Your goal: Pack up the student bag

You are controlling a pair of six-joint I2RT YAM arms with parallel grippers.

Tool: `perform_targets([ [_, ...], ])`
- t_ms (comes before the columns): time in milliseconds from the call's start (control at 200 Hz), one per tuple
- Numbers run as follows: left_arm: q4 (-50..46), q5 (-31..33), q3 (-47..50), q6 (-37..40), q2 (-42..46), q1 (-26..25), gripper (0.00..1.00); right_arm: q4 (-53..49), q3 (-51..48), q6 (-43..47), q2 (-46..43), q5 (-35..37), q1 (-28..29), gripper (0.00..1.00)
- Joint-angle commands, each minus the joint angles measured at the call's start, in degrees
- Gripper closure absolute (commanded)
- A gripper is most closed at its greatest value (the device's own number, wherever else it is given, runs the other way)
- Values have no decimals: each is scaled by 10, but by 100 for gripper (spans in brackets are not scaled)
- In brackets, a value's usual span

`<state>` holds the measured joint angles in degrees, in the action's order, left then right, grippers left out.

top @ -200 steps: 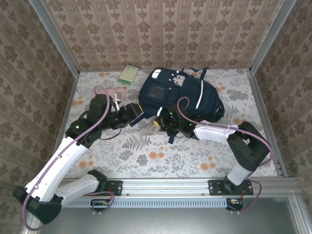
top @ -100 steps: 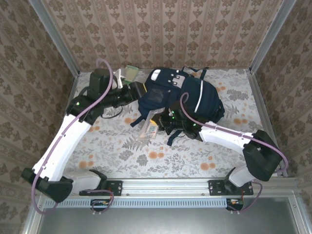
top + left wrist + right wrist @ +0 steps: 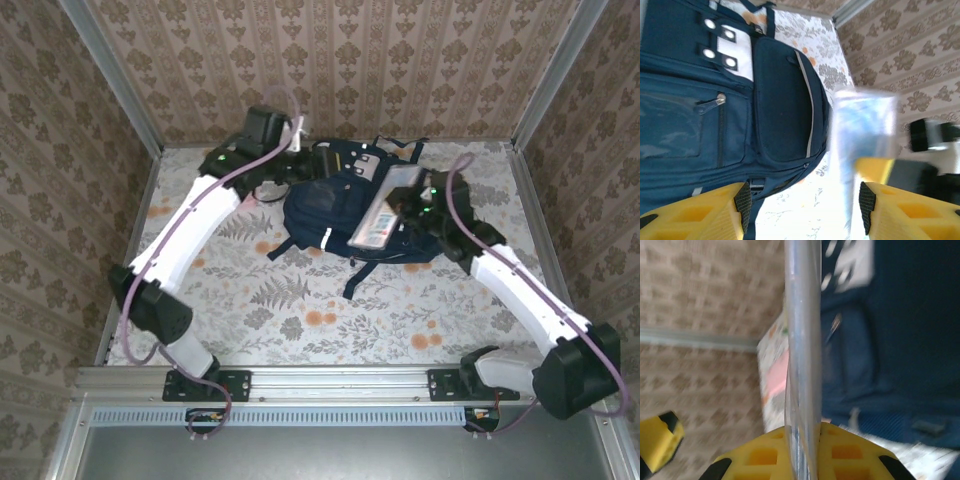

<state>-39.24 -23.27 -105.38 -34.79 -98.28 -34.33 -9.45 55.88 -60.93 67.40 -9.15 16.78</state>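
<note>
The student bag (image 3: 400,215) is a navy backpack lying flat at the back middle of the table, also close up in the left wrist view (image 3: 740,100). My right gripper (image 3: 410,205) hovers over the bag and is shut on a flat clear pouch (image 3: 383,213) with bluish contents. That pouch shows edge-on (image 3: 802,340) between the yellow jaws of the right gripper (image 3: 802,440). My left gripper (image 3: 308,165) is at the bag's back left corner. It stands open (image 3: 804,207) with nothing between its fingers; the blurred pouch (image 3: 865,130) is beyond them.
Patterned walls with metal corner posts (image 3: 110,80) close in the table on three sides. The floral tabletop (image 3: 300,300) in front of the bag is open room. A blurred pink thing (image 3: 775,382) lies on the table beyond the pouch. A dark strap (image 3: 352,280) trails from the bag's front.
The left arm swung from the bag's front left to its back left corner. The right gripper lifted the pouch from the table in front of the bag to above it.
</note>
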Motion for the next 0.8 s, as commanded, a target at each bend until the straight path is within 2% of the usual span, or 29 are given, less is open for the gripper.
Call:
perform_targets([
  [0, 19, -38, -61, 43, -86, -30, 38, -66, 1, 103, -43, 108, -70, 100],
  [100, 31, -50, -123, 45, -178, -55, 38, -101, 11, 85, -55, 162, -128, 100],
  [280, -1, -70, -295, 40, -347, -87, 38, -139, 23, 106, -80, 300, -168, 100],
  [365, 11, -75, -340, 31, -398, -96, 40, -160, 27, 99, -85, 349, -178, 100],
  [550, 86, -105, -354, -17, -462, -109, 47, -149, 8, 93, -91, 346, -182, 100],
  [795, 96, -113, -393, -35, -512, -131, 52, -127, -7, 93, -92, 324, -184, 100],
])
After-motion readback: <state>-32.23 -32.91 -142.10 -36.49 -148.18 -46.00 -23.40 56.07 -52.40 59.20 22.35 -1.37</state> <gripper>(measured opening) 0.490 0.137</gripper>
